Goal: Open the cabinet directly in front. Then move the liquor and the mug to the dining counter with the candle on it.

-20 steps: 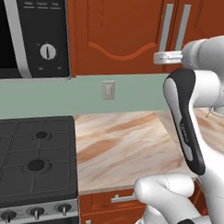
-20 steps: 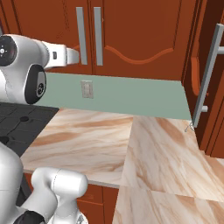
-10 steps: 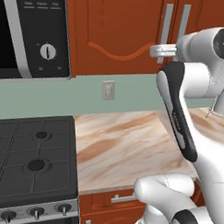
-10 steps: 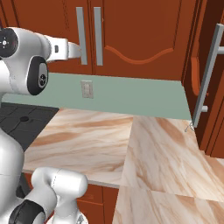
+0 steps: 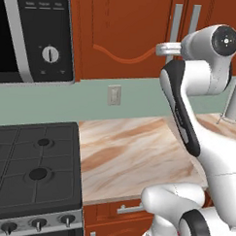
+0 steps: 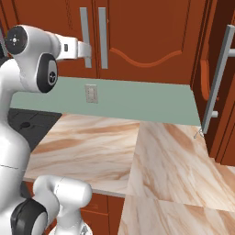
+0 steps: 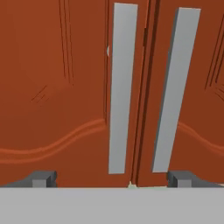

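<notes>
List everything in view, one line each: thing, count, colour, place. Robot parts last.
cabinet: one, reddish-brown, two shut doors above the worktop
bar handles: two, silver, vertical, at the doors' meeting edges
microwave: one, black and silver, left of the cabinet
stove: one, black, left of the worktop
worktop: one, beige-brown marble
wall outlet: one, pale, on the green backsplash
tall cabinet handle: one, silver, far right
gripper: one, dark tips, open, facing the two handles
arm: one, white with dark joints
</notes>
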